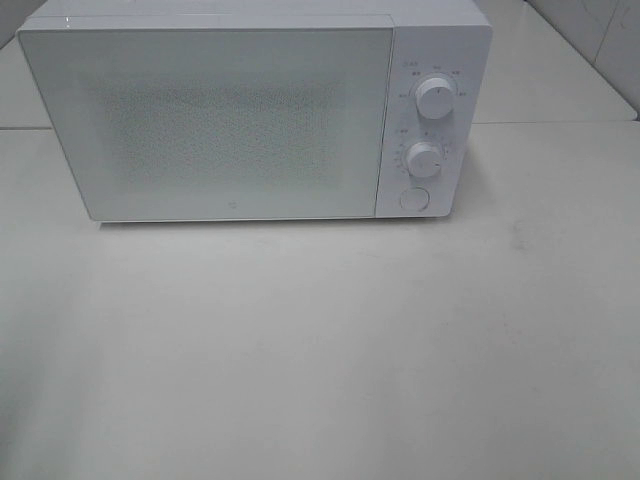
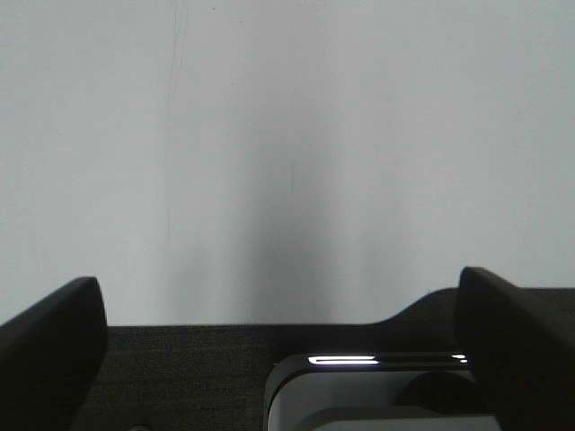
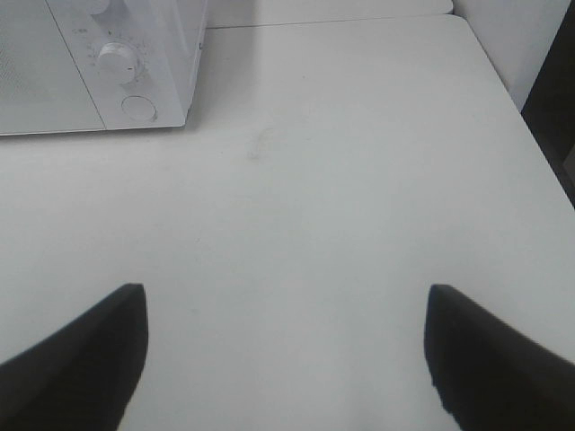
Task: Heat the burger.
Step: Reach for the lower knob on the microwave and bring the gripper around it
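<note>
High view first. Shows one big white box-shaped microwave at the back of one wide white table. Has one pale speckled door, fully shut. Carries two round white knobs, one above the other, and one round white button just under them. Shows no arm and no end effector here. Shows no golden-brown burger either: none on the table, none seen through the door.

Left wrist view next. Shows one black left end effector, spread wide apart and holding nothing. Faces a plain pale surface, with one dark strip below. No burger here.

Right wrist view last. Shows one black right end effector, also spread apart and holding nothing, above bare table, well apart from the microwave. Catches one front corner of the microwave. No burger here either.

Cannot place the burger at all. Might sit hidden behind the shut door, might lie out of sight; cannot tell which. Looks either not begun or nearly over. If not begun, leaves everything to do: find the burger, open the door, put it in, shut the door, turn a knob.
</note>
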Tool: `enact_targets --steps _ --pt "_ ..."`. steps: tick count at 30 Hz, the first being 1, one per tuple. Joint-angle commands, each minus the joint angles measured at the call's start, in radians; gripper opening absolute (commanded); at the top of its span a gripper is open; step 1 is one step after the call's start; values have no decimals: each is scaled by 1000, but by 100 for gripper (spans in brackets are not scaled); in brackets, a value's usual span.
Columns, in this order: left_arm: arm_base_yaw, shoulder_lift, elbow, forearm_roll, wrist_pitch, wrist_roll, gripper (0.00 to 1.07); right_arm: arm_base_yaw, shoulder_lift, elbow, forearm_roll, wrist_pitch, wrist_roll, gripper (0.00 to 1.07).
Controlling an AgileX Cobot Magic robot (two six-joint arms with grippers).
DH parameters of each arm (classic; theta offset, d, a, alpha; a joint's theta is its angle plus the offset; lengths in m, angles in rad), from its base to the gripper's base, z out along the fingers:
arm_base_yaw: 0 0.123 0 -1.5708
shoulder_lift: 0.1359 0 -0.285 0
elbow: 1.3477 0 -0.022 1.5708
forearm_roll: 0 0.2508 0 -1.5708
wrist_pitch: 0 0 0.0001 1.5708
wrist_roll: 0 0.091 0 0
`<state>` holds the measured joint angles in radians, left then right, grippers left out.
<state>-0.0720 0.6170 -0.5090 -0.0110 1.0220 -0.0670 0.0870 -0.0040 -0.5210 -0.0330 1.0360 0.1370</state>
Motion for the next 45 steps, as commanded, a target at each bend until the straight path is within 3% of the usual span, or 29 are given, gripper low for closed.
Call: enact_targets --steps 1,18,22,25,45 --pt "2 -83 9 5 15 -5 100 -5 -28 4 -4 3 -10 76" --pt "3 -509 9 11 14 -4 100 -5 -28 4 -4 3 -10 76" --pt "57 -590 9 11 13 -4 100 -5 -28 4 -4 3 -10 76" --pt "114 -628 9 11 13 -4 100 -5 -28 4 -4 3 -10 76" --pt "115 -647 9 11 13 -4 100 -5 -28 4 -4 3 -10 76"
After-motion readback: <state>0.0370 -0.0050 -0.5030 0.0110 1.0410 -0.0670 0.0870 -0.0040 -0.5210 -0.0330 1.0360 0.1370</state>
